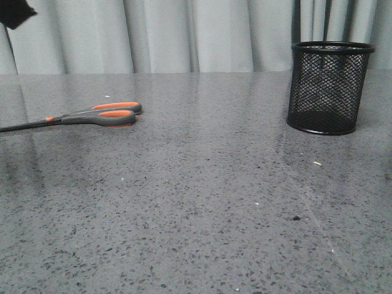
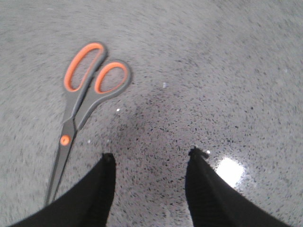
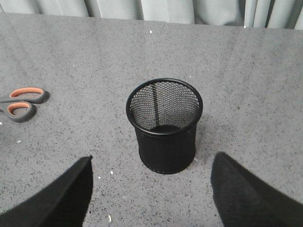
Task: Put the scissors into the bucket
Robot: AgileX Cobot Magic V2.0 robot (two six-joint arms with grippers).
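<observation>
The scissors [image 1: 98,116] lie flat on the grey table at the left, handles pointing right, blades running off the left edge. In the left wrist view the scissors [image 2: 80,101] lie beside my left gripper [image 2: 151,156], which is open and empty above the table, with its fingers clear of them. The black mesh bucket [image 1: 327,87] stands upright at the back right. In the right wrist view the bucket [image 3: 164,125] stands empty just beyond my right gripper [image 3: 151,161], which is open and empty. The scissors' handles [image 3: 21,104] show at that view's edge.
A grey speckled table [image 1: 202,196] spans the view, with pale curtains [image 1: 184,33] behind it. A few small crumbs [image 1: 316,163] lie near the bucket. A dark part of an arm [image 1: 15,12] shows at the top left corner.
</observation>
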